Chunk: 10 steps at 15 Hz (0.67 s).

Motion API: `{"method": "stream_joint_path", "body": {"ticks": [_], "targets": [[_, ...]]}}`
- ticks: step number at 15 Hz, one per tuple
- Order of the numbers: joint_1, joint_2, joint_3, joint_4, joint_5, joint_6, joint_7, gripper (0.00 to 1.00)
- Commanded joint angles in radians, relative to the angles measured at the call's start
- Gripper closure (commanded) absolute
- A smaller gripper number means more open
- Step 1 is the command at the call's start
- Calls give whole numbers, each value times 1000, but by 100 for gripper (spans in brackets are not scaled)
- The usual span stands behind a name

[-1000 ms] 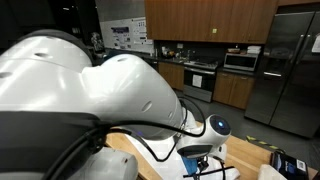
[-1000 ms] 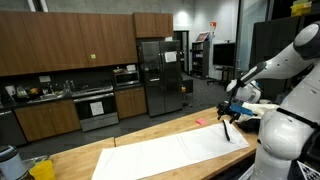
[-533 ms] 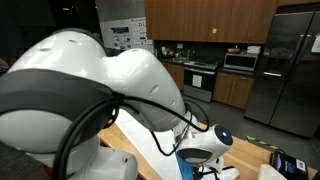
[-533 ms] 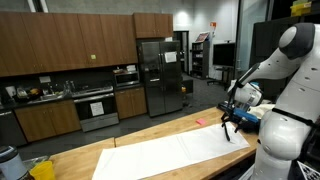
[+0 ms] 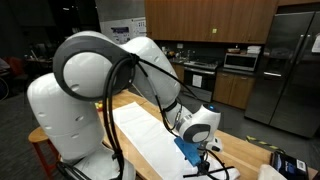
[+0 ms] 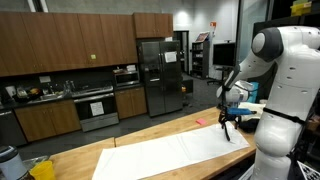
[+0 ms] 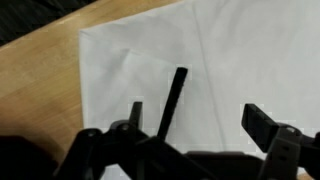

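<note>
A sheet (image 6: 170, 153) lies lengthwise on the tabletop (image 6: 75, 158). In the wrist view one of its corners sits close to the bare wood on the left. A pen (image 7: 172, 100) lies on the sheet, inside that corner. The pincer (image 6: 229, 128) hangs over the sheet's far end, above the pen. A small scrap (image 6: 197, 122) sits on the wood just beyond the sheet. Behind the tabletop stand a fridge (image 6: 158, 75) and an oven (image 6: 97, 108), with cabinets (image 6: 70, 45) above the oven.

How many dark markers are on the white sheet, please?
1: the dark marker lies on the white sheet between the open gripper's fingers; the arm may hide others.
</note>
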Motion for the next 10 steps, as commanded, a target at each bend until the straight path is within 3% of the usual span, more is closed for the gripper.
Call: {"method": "stream_joint_path", "body": {"ticks": [1, 5, 7, 10], "targets": [[-165, 35, 212, 47, -245, -34, 172, 0], [-286, 11, 372, 42, -518, -109, 313, 0], [-318, -3, 407, 18, -552, -126, 321, 0], [-347, -7, 424, -34, -470, -104, 284, 0]]}}
